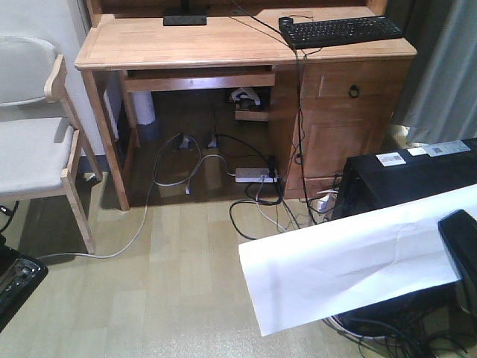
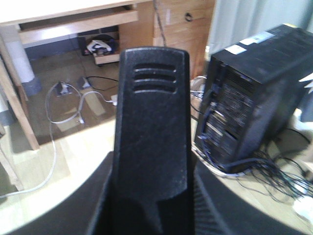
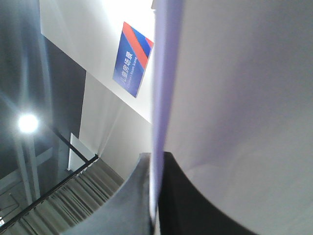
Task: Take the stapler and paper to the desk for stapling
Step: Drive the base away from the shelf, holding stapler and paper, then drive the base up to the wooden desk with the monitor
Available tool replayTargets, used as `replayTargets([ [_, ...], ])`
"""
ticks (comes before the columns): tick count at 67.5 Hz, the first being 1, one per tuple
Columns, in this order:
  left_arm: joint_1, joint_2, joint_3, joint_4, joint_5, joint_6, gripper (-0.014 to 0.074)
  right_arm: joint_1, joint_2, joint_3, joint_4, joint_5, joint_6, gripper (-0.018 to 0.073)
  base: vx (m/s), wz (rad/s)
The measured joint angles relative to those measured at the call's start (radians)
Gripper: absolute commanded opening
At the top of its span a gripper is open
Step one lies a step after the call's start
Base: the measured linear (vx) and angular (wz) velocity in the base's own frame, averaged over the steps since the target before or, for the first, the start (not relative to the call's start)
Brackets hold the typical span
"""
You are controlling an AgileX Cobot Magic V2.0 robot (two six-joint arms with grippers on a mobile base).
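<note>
Status: both pick-ups look done, delivery is not.

The left jaws are closed on the stapler. Its black ribbed body fills the middle of the left wrist view, clamped between two dark jaw faces. I can't see the orange tab from this angle.

The right jaws are pinched shut on the paper, gripping it at its right end. The sheet sticks out to the left, off the floor, slanting up toward the grip, with a crease across it. The right wrist view shows it edge-on, running into the closed jaws.

Left to do, as I judge it: carry both up to the tabletop, set them down, staple. Neither is over it yet; the paper hangs low in front of the black PC tower, well apart from the desk front.

Room: the left and middle of the tabletop show bare wood. The keyboard takes the right rear and a black base sits back centre.

Edges to mind: the chair on the left, the cables on the floor, and the tabletop's front lip. The floppy sheet could catch on that lip if I come in low — I'd raise first.
</note>
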Motion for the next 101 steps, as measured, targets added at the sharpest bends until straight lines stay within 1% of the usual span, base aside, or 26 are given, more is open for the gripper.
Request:
replayTargets([
  [101,0.000,0.000,0.000,0.000,0.000,0.000,-0.0006,0.000,0.000,0.000,0.000,0.000,0.000,-0.0002,0.19,0.05],
])
